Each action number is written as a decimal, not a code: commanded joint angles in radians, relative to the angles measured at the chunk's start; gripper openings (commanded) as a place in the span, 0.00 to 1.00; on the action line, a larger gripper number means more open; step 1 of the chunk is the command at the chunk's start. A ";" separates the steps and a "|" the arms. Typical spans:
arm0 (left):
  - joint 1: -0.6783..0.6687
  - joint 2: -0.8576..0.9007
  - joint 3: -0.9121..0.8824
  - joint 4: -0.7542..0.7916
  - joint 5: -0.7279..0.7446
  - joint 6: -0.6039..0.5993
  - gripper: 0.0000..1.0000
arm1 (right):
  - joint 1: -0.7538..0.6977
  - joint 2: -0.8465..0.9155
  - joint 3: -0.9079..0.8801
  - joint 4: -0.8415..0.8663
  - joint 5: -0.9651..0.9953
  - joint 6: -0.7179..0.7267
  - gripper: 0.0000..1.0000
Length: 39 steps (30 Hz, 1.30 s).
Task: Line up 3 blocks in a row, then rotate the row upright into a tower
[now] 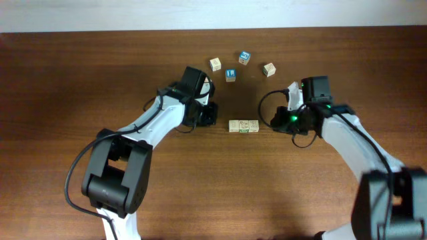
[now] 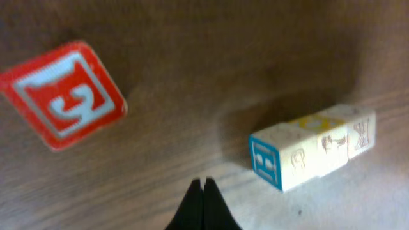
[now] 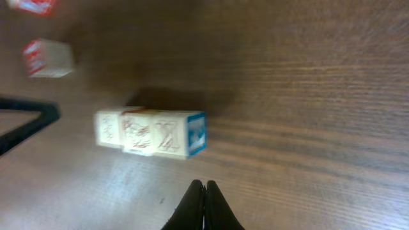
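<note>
Three blocks (image 1: 243, 126): one touching row.
Left claw (image 2: 203, 186), right claw (image 3: 204, 186): flanking row, pressed together, empty.
Progress: I cannot judge turns done.

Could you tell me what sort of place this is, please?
Probably a robot lab bench: the left gripper and right gripper sit at a wooden table, with a row of three alphabet blocks between them and loose blocks beyond.
</note>
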 commanded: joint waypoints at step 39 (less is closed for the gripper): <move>-0.038 0.045 -0.059 0.141 0.073 -0.008 0.00 | 0.116 0.161 -0.023 0.216 0.021 0.108 0.05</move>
